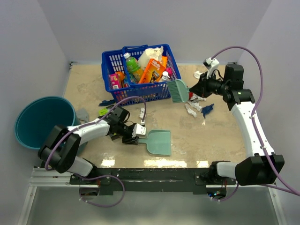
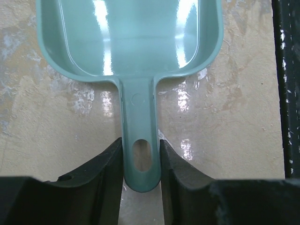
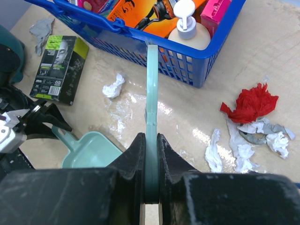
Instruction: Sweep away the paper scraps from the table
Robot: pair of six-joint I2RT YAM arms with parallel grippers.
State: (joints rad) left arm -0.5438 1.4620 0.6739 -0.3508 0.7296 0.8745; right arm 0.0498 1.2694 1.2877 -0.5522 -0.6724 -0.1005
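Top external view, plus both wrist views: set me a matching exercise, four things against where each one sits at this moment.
Things:
1. dustpan
2. brush
3. red paper scrap
4. teal bucket

Places:
A. clamped in the right fingers
B. on the table at its left end
C. handle between the left fingers
D. loose on the table near the blue basket

Pairs: 1-C, 2-A, 3-D, 4-B.
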